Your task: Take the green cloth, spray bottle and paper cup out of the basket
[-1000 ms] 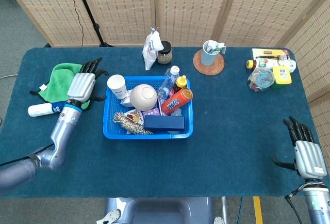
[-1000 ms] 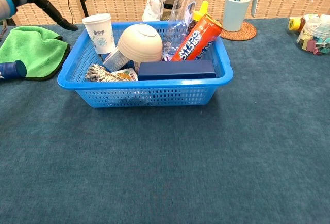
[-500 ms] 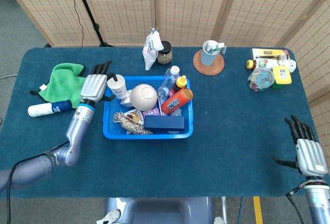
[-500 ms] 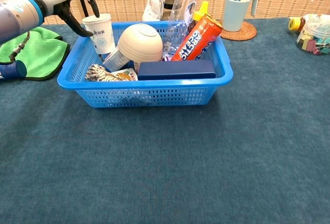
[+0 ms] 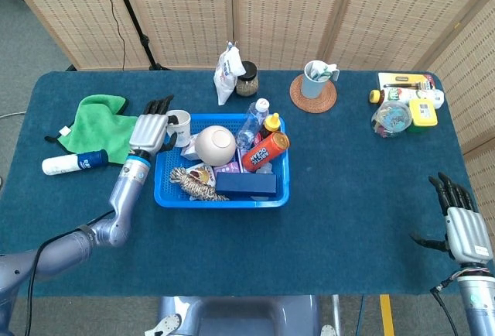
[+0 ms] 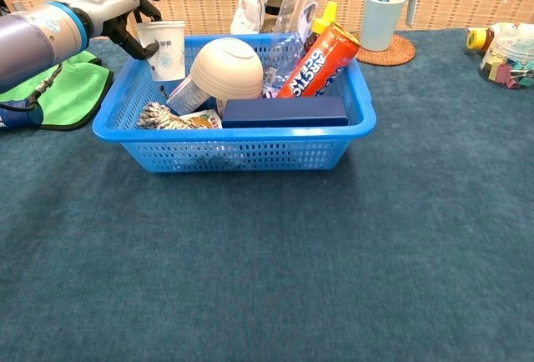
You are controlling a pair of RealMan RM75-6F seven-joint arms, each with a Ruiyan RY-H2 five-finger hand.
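Since a second ago the left hand (image 6: 125,13) has crossed from the green cloth (image 5: 97,123) to the paper cup (image 6: 164,47), fingers wrapping it at the basket (image 6: 234,147)'s upper-left corner. Light and crushable; grip mid-wall, gently. Right hand (image 5: 462,231) rests open, lower right.

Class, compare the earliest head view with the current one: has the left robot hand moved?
Yes. The left robot hand has shifted right, off the green cloth, to the paper cup at the blue basket's left rim.
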